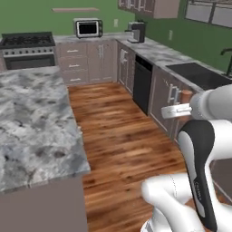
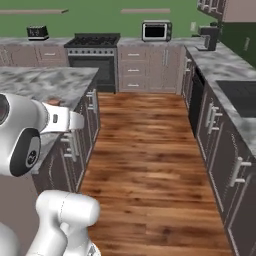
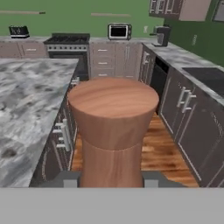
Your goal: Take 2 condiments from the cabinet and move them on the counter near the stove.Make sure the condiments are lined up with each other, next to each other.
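Between tool (image 3: 112,181) tips: reddish-brown, waisted condiment mill (image 3: 113,131).

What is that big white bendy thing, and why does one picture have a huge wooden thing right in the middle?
The white bendy thing is a robot arm standing in a pretend, computer-drawn kitchen. Two pictures come from cameras riding behind the arm, one on its left side and one on its right, so you see the same kitchen twice. The third comes from a camera on its hand, looking along its pincer. That is why the wooden thing looks huge: it is a small brown condiment mill, very close to the camera, held in the pincer. Far ahead is the black stove, with a microwave on the counter beside it. A grey marble counter runs along the left, and brown wooden floor lies below.
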